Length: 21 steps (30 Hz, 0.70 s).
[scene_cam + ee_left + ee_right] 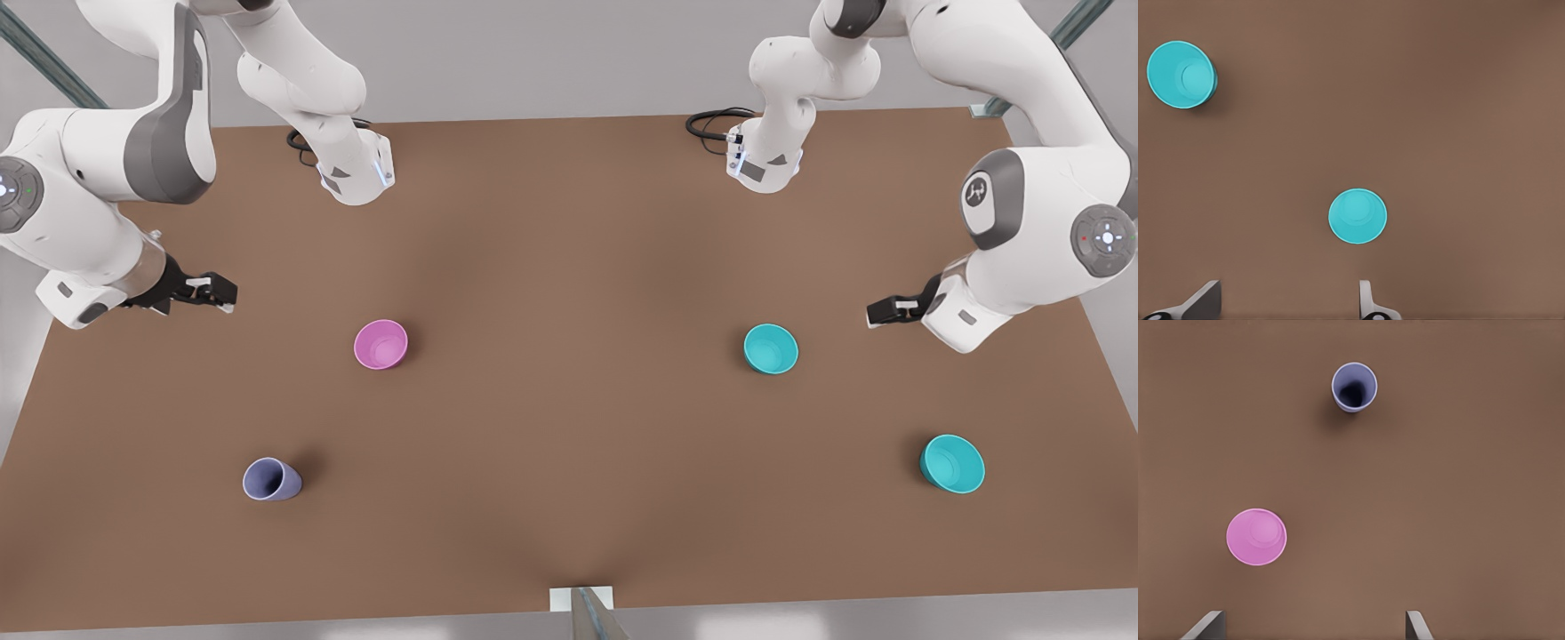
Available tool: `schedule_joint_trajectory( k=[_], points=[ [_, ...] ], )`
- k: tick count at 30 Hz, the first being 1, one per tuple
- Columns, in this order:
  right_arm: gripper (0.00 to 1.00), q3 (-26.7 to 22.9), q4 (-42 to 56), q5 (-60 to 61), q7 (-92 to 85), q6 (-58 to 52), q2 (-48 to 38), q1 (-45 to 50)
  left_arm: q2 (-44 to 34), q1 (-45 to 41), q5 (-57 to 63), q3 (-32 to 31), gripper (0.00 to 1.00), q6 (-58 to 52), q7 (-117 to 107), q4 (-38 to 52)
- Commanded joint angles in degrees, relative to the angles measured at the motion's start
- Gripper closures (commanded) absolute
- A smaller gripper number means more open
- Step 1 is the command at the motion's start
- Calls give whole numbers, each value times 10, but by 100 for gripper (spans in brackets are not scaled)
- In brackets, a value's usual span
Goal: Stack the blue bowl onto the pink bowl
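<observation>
1. Left gripper: right edge of the front view, hovering beside the nearer blue bowl, fingers spread wide, nothing held.
2. Right gripper: left edge of the front view, fingers wide apart, empty, waiting up-left of the pink bowl.
3. Best: descend over the blue bowl's rim, one finger inside, one outside; pinch the wall, lift straight.
4. Ignore second teal bowl at lower right and lavender cup at lower left.
</observation>
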Motion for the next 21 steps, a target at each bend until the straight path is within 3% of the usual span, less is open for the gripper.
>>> schedule_joint_trajectory(
  k=[1, 5, 9, 21],
  points=[
    [0, 0, 0, 0, -1, 5, 0, -3, -1, 1, 1, 3, 0, -12, 19, 1],
    [0, 4, 0, 18, -8, 8, 49, -1, -3, 1, 0, 9, 0, -21, 20, 2],
    [0, 10, -30, 46, 61, 71, 113, 61, -3, 0, -1, 9, 0, -22, 20, 2],
    [0, 14, -263, 71, 83, 305, 83, 30, -1, 0, -1, 9, 0, -23, 20, 1]
  ],
)
